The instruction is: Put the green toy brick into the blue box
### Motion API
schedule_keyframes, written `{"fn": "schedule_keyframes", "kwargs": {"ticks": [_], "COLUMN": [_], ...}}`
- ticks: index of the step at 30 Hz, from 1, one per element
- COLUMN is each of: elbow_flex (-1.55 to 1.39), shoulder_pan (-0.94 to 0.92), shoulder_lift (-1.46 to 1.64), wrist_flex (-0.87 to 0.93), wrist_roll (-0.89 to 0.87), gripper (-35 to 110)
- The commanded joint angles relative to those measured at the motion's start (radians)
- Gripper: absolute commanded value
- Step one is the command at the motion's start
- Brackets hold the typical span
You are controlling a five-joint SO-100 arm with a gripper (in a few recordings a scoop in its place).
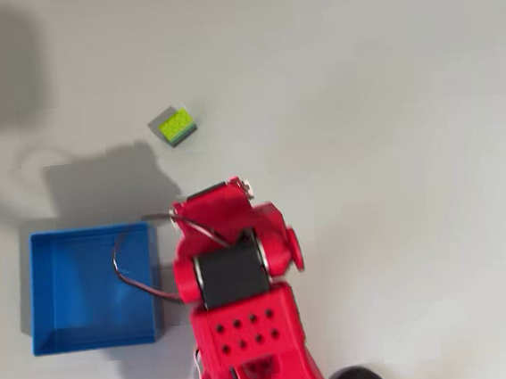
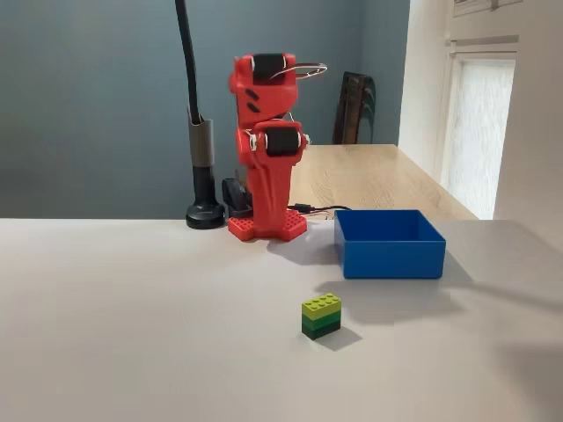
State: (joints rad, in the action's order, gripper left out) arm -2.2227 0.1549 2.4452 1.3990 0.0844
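While your red arm point(image 2: 268, 145) stands folded at the upper centre, the green toy brick point(image 2: 321, 316) lies at lower centre, near the blue box point(image 2: 390, 255); the gripper's state I cannot tell.

We cannot see the fingers of the folded red arm point(image 1: 234, 272) from overhead; its upper body covers them, so we cannot tell how they stand. Its base runs off the bottom edge there. In the fixed view the arm point(image 2: 268, 149) faces the camera, fingers hidden again. The overhead picture is soft, so the studs on the green toy brick point(image 1: 176, 126) blur together. The black lamp pole point(image 2: 186, 53) is cut by the top edge.
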Motion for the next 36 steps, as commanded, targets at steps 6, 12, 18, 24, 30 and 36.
{"fn": "schedule_keyframes", "kwargs": {"ticks": [6,12,18,24,30,36], "elbow_flex": [0.403,0.545,0.644,0.719,0.798,0.914], "shoulder_pan": [0.041,0.041,0.041,0.044,0.051,0.063], "shoulder_lift": [-0.304,-0.476,-0.607,-0.736,-0.881,-1.043], "wrist_flex": [0.132,0.132,0.130,0.130,0.127,0.120], "wrist_roll": [0.037,0.071,0.086,0.121,0.132,0.098], "gripper": [0,13,24,30,32,31]}}
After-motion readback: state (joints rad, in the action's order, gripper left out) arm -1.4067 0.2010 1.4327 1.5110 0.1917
